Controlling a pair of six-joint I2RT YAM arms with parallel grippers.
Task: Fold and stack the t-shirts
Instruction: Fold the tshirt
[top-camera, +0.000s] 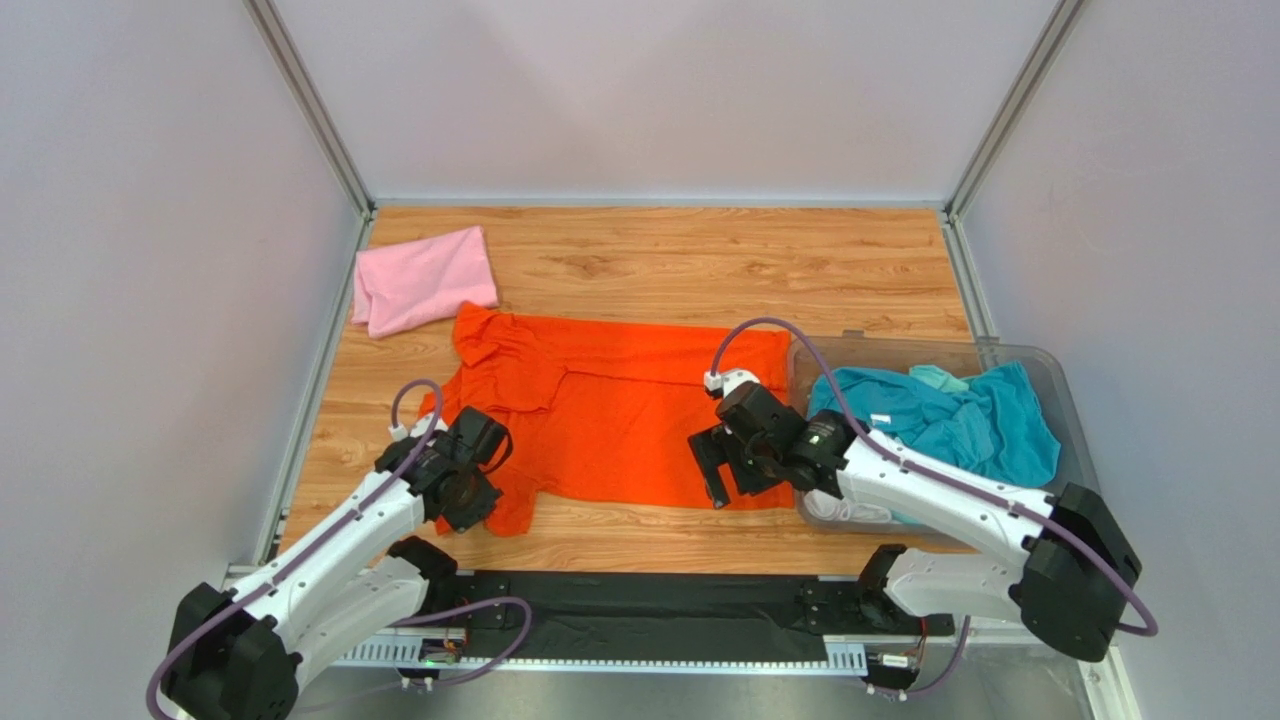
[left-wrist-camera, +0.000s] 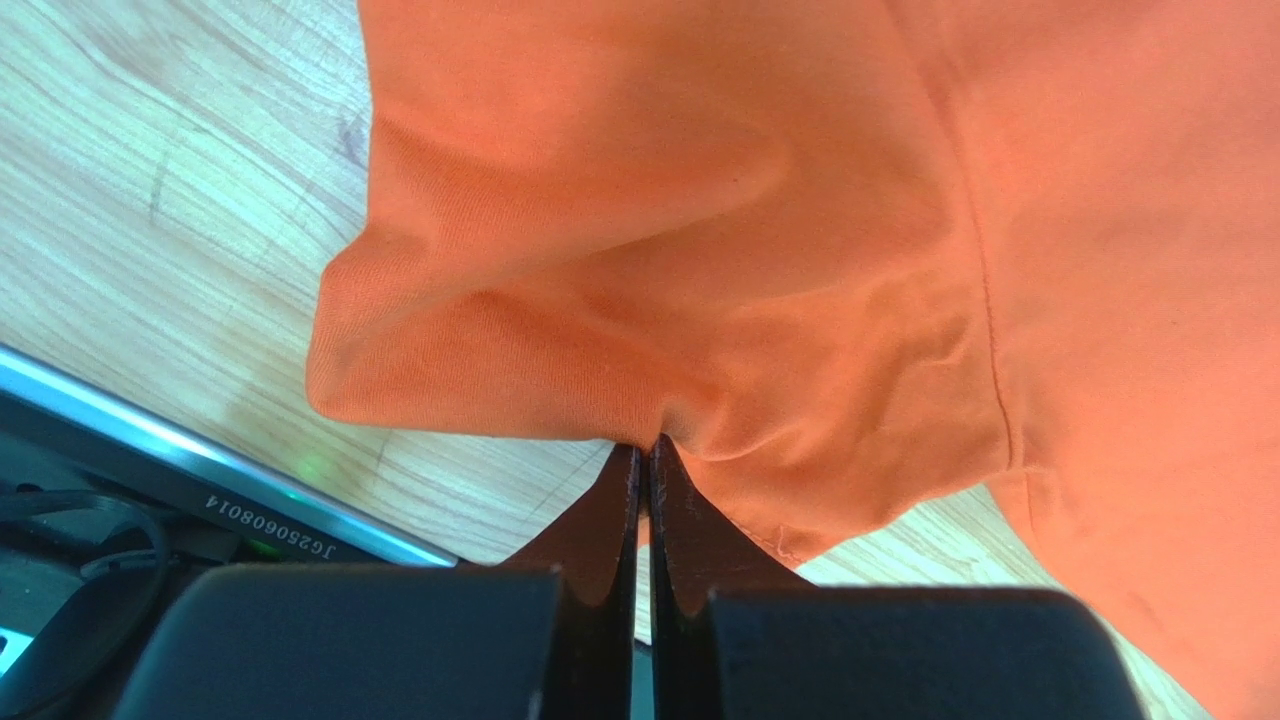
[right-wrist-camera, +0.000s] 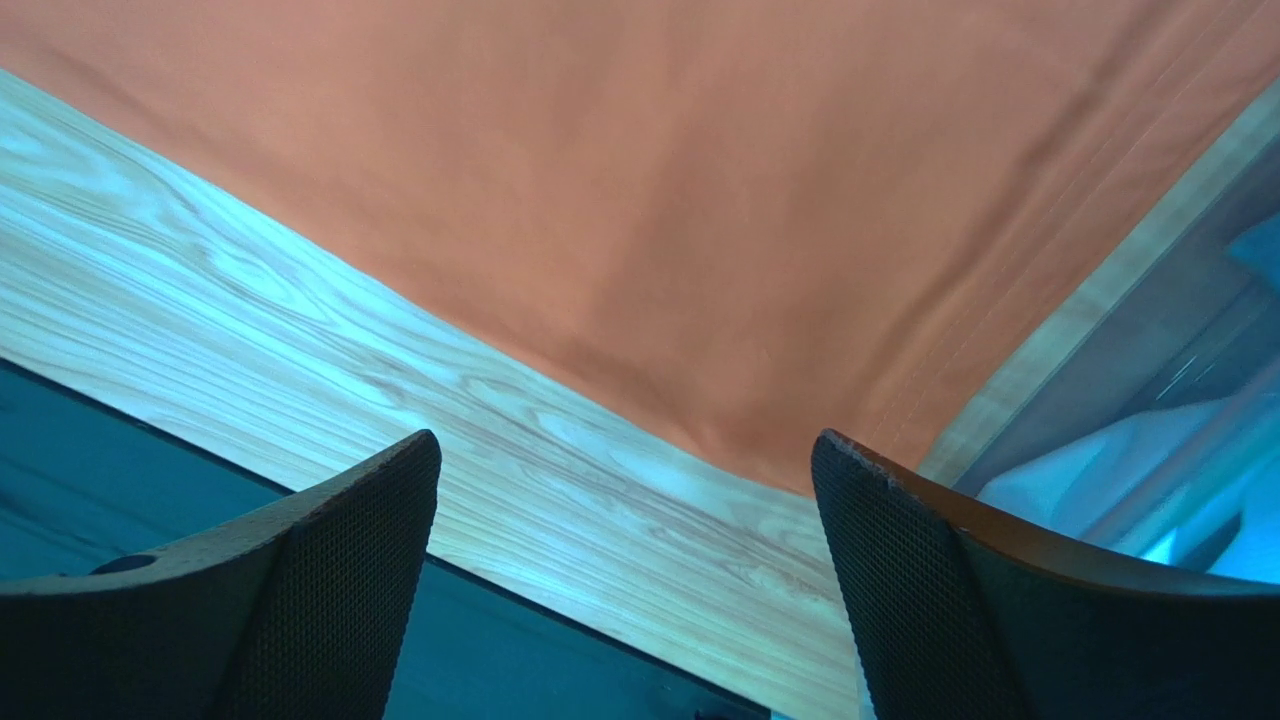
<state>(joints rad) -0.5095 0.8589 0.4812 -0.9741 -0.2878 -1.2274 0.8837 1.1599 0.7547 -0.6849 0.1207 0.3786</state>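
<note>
From above, the orange t-shirt (top-camera: 631, 420) lies spread on the table (top-camera: 676, 255), bunched at its far-left part. The pink t-shirt (top-camera: 425, 279) lies folded just beyond its far-left corner. The clear bin (top-camera: 1052, 375) of teal t-shirts (top-camera: 962, 420) sits just beside its right edge. The left gripper (top-camera: 478, 488) is at its near-left corner, the right gripper (top-camera: 724, 477) over its near-right hem.

In the left wrist view, the jaws are pinched tight on a pucker of orange cloth, possibly a sleeve, though the folds hide which.

In the right wrist view, the fingers stand wide above the hem, holding nothing. For a clean fold, I judge the right should drop onto that hem corner and bite both layers before either arm lifts. Both should then rise evenly, keeping the hem taut
</note>
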